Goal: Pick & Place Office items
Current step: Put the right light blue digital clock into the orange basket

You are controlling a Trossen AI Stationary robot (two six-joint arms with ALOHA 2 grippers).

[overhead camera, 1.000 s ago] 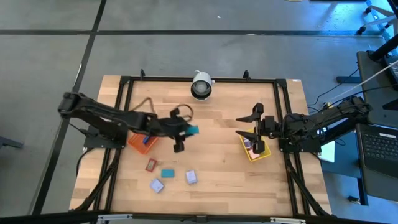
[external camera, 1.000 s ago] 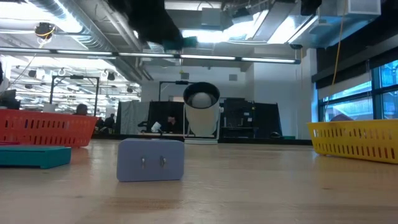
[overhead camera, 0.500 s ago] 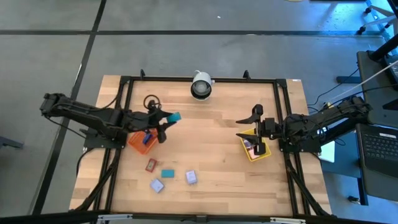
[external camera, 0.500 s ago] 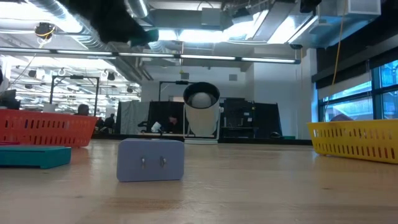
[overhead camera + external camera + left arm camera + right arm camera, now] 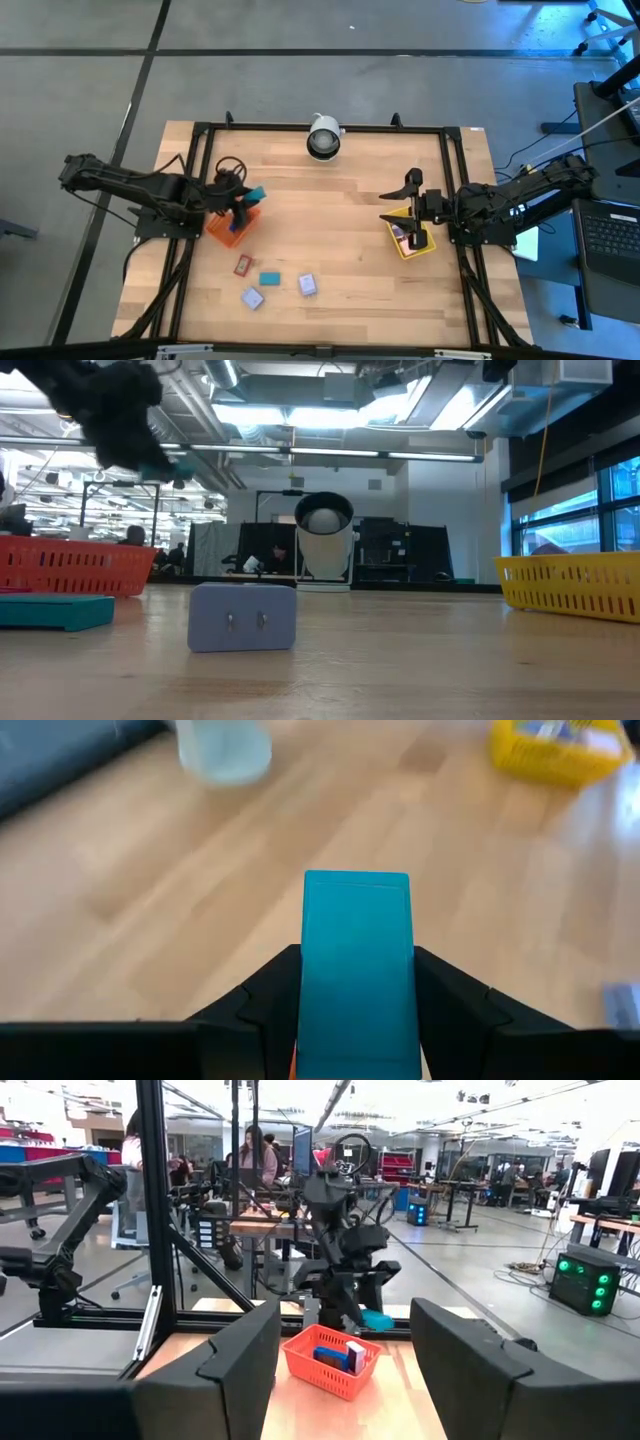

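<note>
- The left gripper (image 5: 250, 197) hangs over the orange tray (image 5: 222, 232) at the left side of the tabletop (image 5: 340, 250). Its fingers (image 5: 262, 1005) are clamped on a teal block (image 5: 357, 970), one on each long side.
- In the low view, that arm is only a dark blur up high, and the held block shows only as a teal patch there.
- The right gripper (image 5: 412, 210) waits over the yellow tray (image 5: 400, 245). Its fingers (image 5: 240, 1350) stand apart with nothing between them.
- Four office items lie loose on the tabletop: a red one (image 5: 242, 265), a second teal one (image 5: 269, 279) and two lavender ones (image 5: 252, 298) (image 5: 308, 286).
- The low view shows only one lavender block (image 5: 243, 617) whole; the teal one (image 5: 55, 610) is cut off at the edge.
- The right wrist view looks into the orange tray and shows a blue item (image 5: 330, 1356) and a white-ended one (image 5: 355, 1356). What lies in the yellow tray is hard to tell.
- There are two trays.
</note>
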